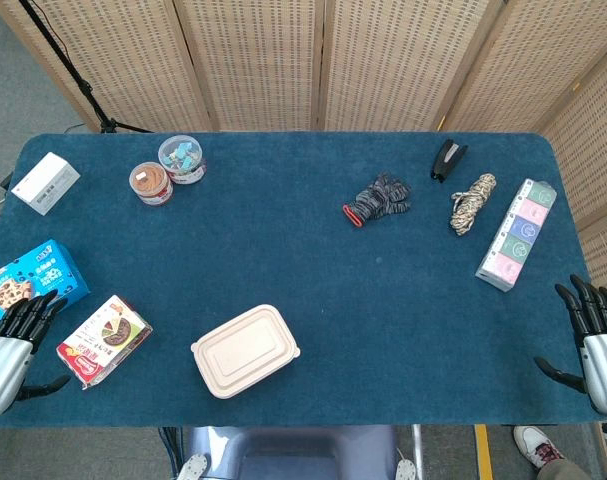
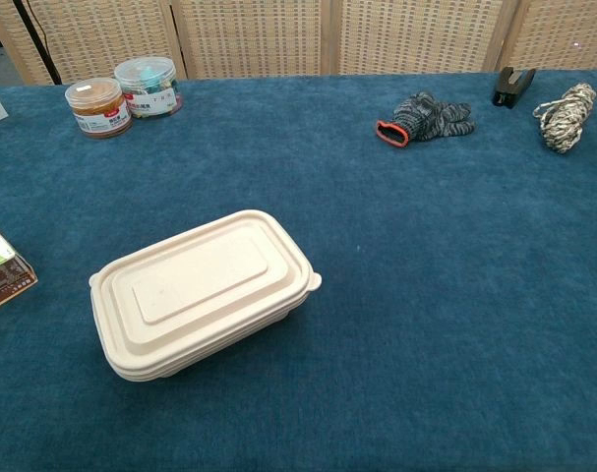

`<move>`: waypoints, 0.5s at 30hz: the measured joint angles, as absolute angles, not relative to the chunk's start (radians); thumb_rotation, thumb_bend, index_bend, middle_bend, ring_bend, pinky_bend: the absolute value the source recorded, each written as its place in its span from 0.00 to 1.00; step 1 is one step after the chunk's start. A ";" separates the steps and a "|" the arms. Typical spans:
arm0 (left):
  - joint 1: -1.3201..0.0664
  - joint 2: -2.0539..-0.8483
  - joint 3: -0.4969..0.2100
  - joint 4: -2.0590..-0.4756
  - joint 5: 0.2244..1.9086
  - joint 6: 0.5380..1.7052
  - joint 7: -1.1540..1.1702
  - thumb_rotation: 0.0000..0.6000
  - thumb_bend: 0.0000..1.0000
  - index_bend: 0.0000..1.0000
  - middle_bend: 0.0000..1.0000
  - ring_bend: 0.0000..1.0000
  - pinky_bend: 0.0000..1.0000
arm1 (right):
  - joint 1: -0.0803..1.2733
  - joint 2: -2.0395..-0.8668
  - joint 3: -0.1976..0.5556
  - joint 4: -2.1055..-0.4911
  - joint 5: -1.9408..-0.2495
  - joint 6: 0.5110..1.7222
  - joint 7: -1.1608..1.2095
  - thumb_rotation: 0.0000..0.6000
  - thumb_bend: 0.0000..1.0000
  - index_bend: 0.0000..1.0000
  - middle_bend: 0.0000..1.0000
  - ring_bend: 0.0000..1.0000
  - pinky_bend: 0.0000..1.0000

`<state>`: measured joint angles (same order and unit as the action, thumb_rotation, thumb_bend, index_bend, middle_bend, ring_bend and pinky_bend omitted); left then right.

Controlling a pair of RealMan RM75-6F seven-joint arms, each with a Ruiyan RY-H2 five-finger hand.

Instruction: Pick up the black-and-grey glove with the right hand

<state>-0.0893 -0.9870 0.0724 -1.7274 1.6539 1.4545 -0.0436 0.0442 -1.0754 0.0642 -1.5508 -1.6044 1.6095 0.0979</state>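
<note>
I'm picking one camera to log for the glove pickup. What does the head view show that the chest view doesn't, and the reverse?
Only the head view shows the left hand and right hand, both open at the near table corners, plus the blue cookie box, the white box and the pastel box strip. The chest view adds nothing new, only a closer look. Both show the black-and-grey glove, lidded container, two jars, stapler and rope bundle.

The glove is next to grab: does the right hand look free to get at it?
Probably yes: the black-and-grey glove lies alone on open cloth, the rope and stapler apart from it, and only the pastel box strip between it and the right hand.
</note>
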 measured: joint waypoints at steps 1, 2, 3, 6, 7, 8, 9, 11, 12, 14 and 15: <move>-0.089 -0.987 0.072 -1.727 1.652 1.454 -0.042 1.00 0.00 0.00 0.00 0.00 0.00 | 0.044 -1.076 0.064 -1.551 -1.603 1.608 0.096 1.00 0.00 0.05 0.00 0.00 0.00; -0.089 -0.988 0.071 -1.728 1.650 1.454 -0.040 1.00 0.00 0.00 0.00 0.00 0.00 | 0.044 -1.076 0.064 -1.551 -1.602 1.607 0.095 1.00 0.00 0.05 0.00 0.00 0.00; -0.089 -0.989 0.070 -1.728 1.649 1.454 -0.037 1.00 0.00 0.00 0.00 0.00 0.00 | 0.044 -1.076 0.064 -1.552 -1.600 1.605 0.092 1.00 0.00 0.05 0.00 0.00 0.00; -0.088 -0.993 0.068 -1.729 1.646 1.455 -0.024 1.00 0.00 0.00 0.00 0.00 0.00 | 0.043 -1.074 0.064 -1.555 -1.594 1.602 0.090 1.00 0.00 0.05 0.00 0.00 0.00; -0.088 -0.995 0.069 -1.730 1.646 1.455 -0.021 1.00 0.00 0.00 0.00 0.00 0.00 | 0.042 -1.073 0.063 -1.556 -1.593 1.601 0.090 1.00 0.00 0.05 0.00 0.00 0.00; -0.087 -0.996 0.069 -1.730 1.647 1.455 -0.019 1.00 0.00 0.00 0.00 0.00 0.00 | 0.042 -1.072 0.063 -1.557 -1.592 1.600 0.090 1.00 0.00 0.05 0.00 0.00 0.00; -0.087 -0.997 0.068 -1.730 1.648 1.457 -0.017 1.00 0.00 0.00 0.00 0.00 0.00 | 0.042 -1.071 0.063 -1.557 -1.590 1.598 0.089 1.00 0.00 0.05 0.00 0.00 0.00; -0.086 -1.001 0.067 -1.728 1.652 1.464 -0.013 1.00 0.00 0.00 0.00 0.00 0.00 | 0.042 -1.071 0.063 -1.558 -1.587 1.594 0.088 1.00 0.00 0.05 0.00 0.00 0.00; -0.085 -1.004 0.066 -1.726 1.655 1.470 -0.011 1.00 0.00 0.00 0.00 0.00 0.00 | 0.043 -1.071 0.063 -1.558 -1.584 1.590 0.087 1.00 0.00 0.05 0.00 0.00 0.00; -0.081 -1.012 0.062 -1.718 1.660 1.485 -0.005 1.00 0.00 0.00 0.00 0.00 0.00 | 0.048 -1.073 0.065 -1.556 -1.580 1.579 0.086 1.00 0.00 0.05 0.00 0.00 0.00; -0.080 -1.016 0.060 -1.714 1.662 1.489 -0.002 1.00 0.00 0.00 0.00 0.00 0.00 | 0.053 -1.075 0.067 -1.553 -1.578 1.571 0.086 1.00 0.00 0.05 0.00 0.00 0.00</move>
<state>-0.0802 -1.0162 0.0603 -1.7144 1.6617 1.4893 -0.0024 0.0535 -1.0750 0.0666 -1.5535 -1.5778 1.5707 0.0858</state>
